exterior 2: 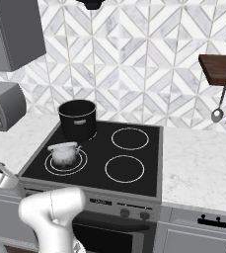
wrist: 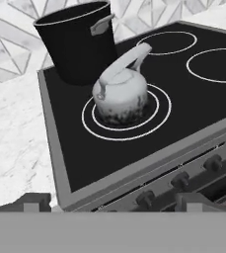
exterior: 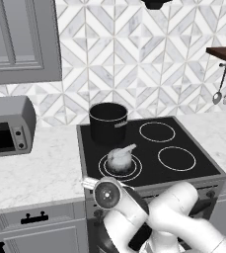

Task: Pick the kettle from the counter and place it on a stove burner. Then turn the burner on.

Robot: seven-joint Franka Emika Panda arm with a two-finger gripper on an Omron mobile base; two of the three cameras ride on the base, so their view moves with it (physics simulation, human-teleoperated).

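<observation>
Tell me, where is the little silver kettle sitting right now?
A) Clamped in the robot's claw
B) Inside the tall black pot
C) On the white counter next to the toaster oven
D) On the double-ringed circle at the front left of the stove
D: the kettle stands on the stove burner with two white rings, in front of the black pot, with nothing gripping it.

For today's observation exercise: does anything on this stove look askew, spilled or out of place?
Nothing stands out. The small silver-grey metal kettle sits upright inside the double-ringed burner, and the tall black cooking pot stands upright behind it. No spills.
</observation>
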